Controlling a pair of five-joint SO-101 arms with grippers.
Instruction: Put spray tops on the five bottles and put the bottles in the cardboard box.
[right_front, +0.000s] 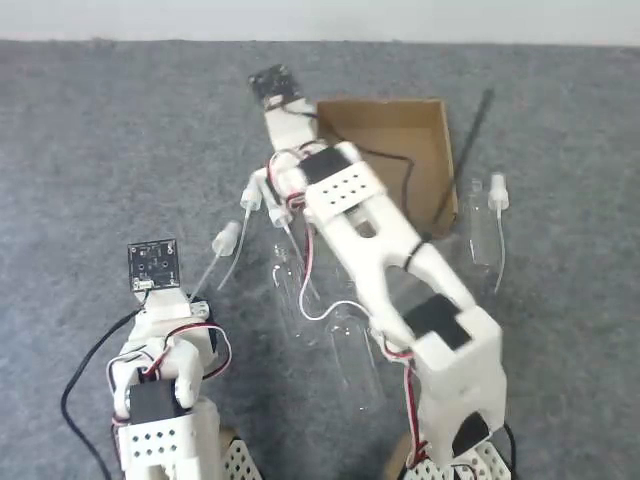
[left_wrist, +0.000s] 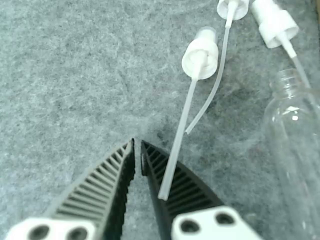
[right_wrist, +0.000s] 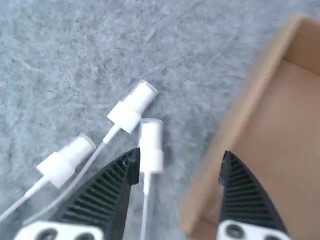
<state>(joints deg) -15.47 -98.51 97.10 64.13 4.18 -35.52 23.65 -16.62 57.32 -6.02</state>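
Step in hand: a spray top (right_wrist: 150, 145) is judged to be about to be picked up; no bottle neck seen is capped yet, and none is judged boxed.
Right gripper (right_wrist: 177, 160): jaws part open, set over a spray top, which lies just inside one jaw and near the wall of the cardboard box (right_wrist: 280, 125).
Left gripper (left_wrist: 137, 150): clenched on nothing, low over the grey felt (left_wrist: 65, 75); the tube of another loose top (left_wrist: 200, 50) is laid across one jaw.
Next move: the right jaws are to be moved across the box to its right side, that top being left on the felt; a bottle must then be steadied for insertion.
Spray tops counted: four, three clustered beside the box, one (right_front: 497, 192) beside the far bottle (right_front: 481, 235).
Bottles counted: three made out, clear, lying down; more may be hidden under the arm (right_front: 380, 250).
Boxes counted: one.
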